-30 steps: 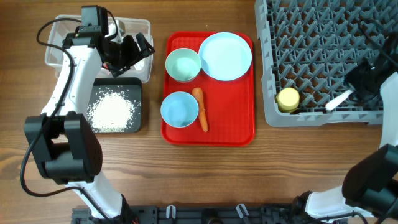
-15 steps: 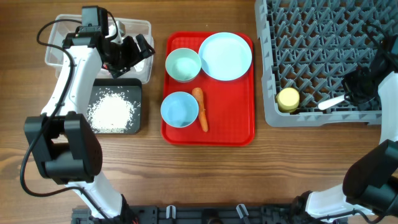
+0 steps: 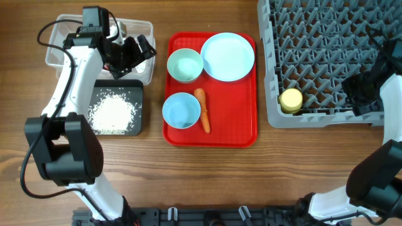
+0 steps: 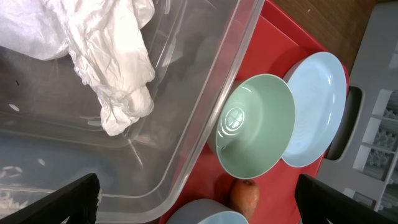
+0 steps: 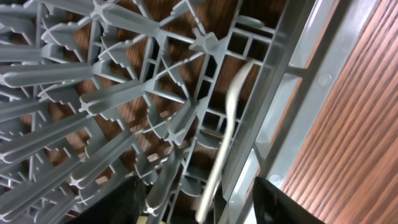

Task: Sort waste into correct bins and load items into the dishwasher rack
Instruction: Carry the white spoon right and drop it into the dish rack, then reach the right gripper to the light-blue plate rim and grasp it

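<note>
The white spoon (image 5: pixel 227 134) lies inside the grey rack (image 5: pixel 112 93), its long axis running along the rack's near wall, bowl end pointing deeper in. My right gripper (image 5: pixel 196 208) hangs spread above it, released.

Hidden and cut-off parts

The dishwasher rack (image 3: pixel 326 56) runs off the overhead view's top and right edges. The white plastic spoon (image 5: pixel 224 140) shows only in the right wrist view, its lower end at the bottom edge; overhead, the right arm covers it. In the left wrist view, the carrot (image 4: pixel 245 194) and lower bowl (image 4: pixel 202 216) are cut by the bottom edge.
</note>
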